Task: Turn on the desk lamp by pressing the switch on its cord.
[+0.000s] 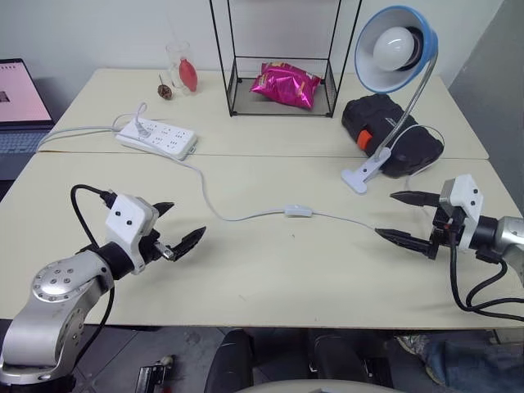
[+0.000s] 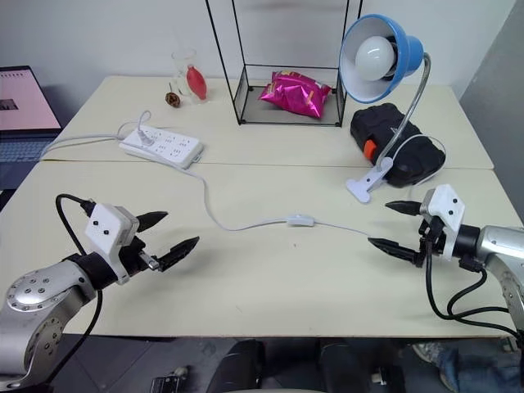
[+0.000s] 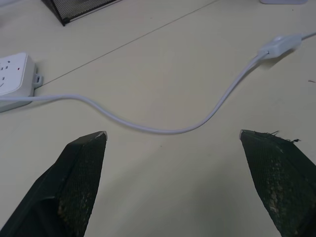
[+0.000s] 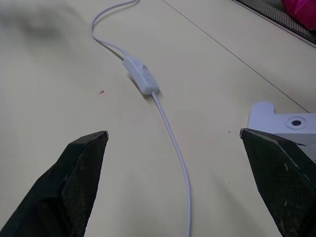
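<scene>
switch (image 1: 298,211) lies untouched on the cord (image 1: 237,218), near the desk lamp (image 1: 391,51) | lamp looks unlit | left gripper (image 1: 178,226) and right gripper (image 1: 405,217) flank switch, well apart, fingers spread, empty | press still to do

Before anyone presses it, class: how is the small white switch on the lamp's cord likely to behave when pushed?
The switch lies loose on the table, so a sideways push would probably slide it. The thin cord curves slackly, so it looks floppy and unlikely to hold the switch in place. The switch seems small and light, so pressing straight down against the table looks safer.
</scene>
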Available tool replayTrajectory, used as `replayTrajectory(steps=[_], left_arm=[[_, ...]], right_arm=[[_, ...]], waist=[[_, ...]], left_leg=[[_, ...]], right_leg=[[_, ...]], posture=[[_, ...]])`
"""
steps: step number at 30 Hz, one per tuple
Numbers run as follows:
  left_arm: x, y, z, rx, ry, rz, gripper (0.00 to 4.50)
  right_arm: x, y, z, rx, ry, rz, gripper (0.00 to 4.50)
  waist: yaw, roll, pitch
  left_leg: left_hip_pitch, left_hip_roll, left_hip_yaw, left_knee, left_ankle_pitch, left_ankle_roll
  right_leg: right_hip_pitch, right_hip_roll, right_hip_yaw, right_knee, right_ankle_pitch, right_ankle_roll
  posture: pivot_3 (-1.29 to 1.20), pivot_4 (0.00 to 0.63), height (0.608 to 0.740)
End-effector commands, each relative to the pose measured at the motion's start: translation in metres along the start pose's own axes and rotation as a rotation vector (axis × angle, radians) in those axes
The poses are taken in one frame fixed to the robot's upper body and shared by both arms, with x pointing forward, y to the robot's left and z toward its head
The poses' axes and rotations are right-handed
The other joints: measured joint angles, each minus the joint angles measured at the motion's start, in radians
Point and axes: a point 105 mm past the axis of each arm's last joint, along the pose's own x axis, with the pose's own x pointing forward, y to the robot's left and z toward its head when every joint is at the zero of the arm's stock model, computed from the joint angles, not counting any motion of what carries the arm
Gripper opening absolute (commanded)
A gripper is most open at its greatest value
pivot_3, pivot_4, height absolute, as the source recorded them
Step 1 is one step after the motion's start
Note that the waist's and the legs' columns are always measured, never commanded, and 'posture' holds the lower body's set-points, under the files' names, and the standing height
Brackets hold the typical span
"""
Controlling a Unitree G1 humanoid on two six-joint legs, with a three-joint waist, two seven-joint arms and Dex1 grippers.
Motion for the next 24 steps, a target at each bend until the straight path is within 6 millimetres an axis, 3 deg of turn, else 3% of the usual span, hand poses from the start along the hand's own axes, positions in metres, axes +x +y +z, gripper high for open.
replayTrajectory(steps=[1, 7, 12, 18, 24], left_arm=[[-0.004, 0.001, 0.013, 0.039, -0.035, -0.020, 4.50], [-0.002, 0.002, 0.007, 0.070, 0.007, -0.001, 4.50], [-0.001, -0.007, 0.020, 0.085, -0.088, -0.072, 4.50], [0.000, -0.003, 0.023, 0.089, -0.116, -0.088, 4.50], [0.023, -0.013, 0.037, 0.036, -0.166, -0.207, 4.50]], right_arm=[[0.000, -0.001, 0.009, -0.048, -0.023, 0.001, 4.50], [0.004, 0.003, 0.004, -0.062, -0.017, 0.014, 4.50], [0.006, 0.005, 0.005, -0.056, -0.031, 0.013, 4.50], [0.006, 0.006, 0.006, -0.038, -0.036, 0.008, 4.50], [0.004, 0.014, 0.010, -0.010, -0.020, 0.021, 4.50]], waist=[[0.000, 0.000, 0.000], [0.000, 0.000, 0.000], [0.000, 0.000, 0.000], [0.000, 0.000, 0.000], [0.001, 0.000, 0.000]], left_leg=[[0.000, 0.000, 0.000, 0.000, 0.000, 0.000], [0.000, 0.000, 0.000, 0.000, 0.000, 0.000], [0.000, 0.000, 0.000, 0.000, 0.000, 0.000], [0.000, 0.000, 0.000, 0.000, 0.000, 0.000], [0.000, 0.000, 0.000, 0.000, 0.000, 0.000]], right_leg=[[0.000, 0.000, 0.000, 0.000, 0.000, 0.000], [0.000, 0.000, 0.000, 0.000, 0.000, 0.000], [0.000, 0.000, 0.000, 0.000, 0.000, 0.000], [0.000, 0.000, 0.000, 0.000, 0.000, 0.000], [0.000, 0.000, 0.000, 0.000, 0.000, 0.000]], posture=[[0.00, 0.150, 0.740], [0.00, 0.150, 0.740], [0.00, 0.150, 0.740], [0.00, 0.150, 0.740], [0.00, 0.150, 0.740]])
